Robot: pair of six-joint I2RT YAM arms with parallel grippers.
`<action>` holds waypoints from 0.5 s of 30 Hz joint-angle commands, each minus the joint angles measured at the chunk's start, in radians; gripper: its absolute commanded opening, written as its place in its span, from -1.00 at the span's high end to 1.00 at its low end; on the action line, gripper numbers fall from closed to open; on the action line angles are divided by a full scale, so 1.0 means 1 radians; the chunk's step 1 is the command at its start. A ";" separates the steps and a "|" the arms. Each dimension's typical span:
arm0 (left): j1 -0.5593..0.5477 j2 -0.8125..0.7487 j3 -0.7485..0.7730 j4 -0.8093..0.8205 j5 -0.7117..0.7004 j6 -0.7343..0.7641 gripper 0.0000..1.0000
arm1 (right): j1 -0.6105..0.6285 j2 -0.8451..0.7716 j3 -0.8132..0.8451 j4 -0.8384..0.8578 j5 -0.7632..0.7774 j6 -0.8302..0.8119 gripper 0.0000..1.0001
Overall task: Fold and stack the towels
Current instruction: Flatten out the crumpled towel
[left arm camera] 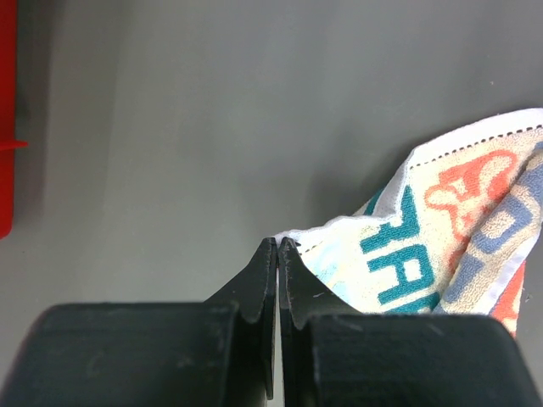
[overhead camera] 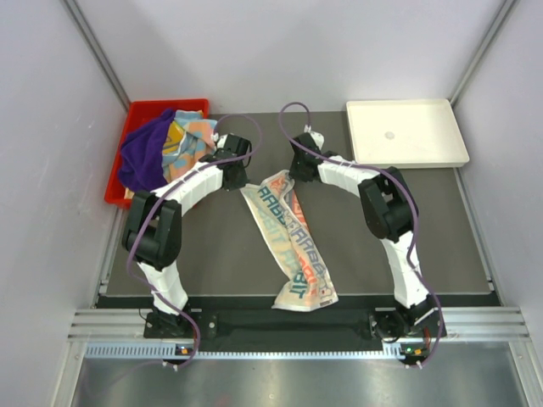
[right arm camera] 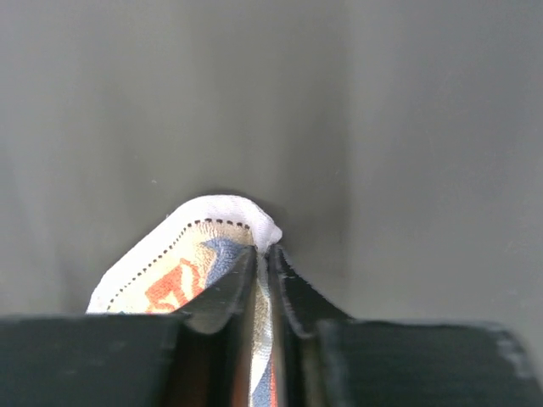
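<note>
The left tool has its 2 black fingers pressed together on the white-hemmed corner of the lettered towel. The right tool is clamped on another stretch of the same dot-stitched hem, with cloth showing between its fingers. Only the top view shows this soft teal, orange and white towel trailing as 1 long rumpled strip across the dark matte desk to its near edge, the red bin at far left holding a heaped purple towel and a multicoloured towel, and the shallow rectangular white tray at far right.
</note>
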 commanded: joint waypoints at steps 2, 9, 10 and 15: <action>0.008 -0.009 0.039 0.006 0.001 0.018 1.00 | 0.005 0.001 0.005 0.025 -0.002 0.006 0.92; 0.008 -0.051 0.069 -0.011 0.011 0.069 1.00 | -0.027 -0.138 -0.042 0.039 0.071 -0.109 1.00; 0.008 -0.061 0.080 -0.017 0.016 0.078 1.00 | -0.034 -0.166 -0.065 0.043 0.081 -0.129 1.00; 0.007 -0.169 0.096 -0.048 0.039 0.170 1.00 | -0.035 -0.376 -0.136 0.080 0.131 -0.272 1.00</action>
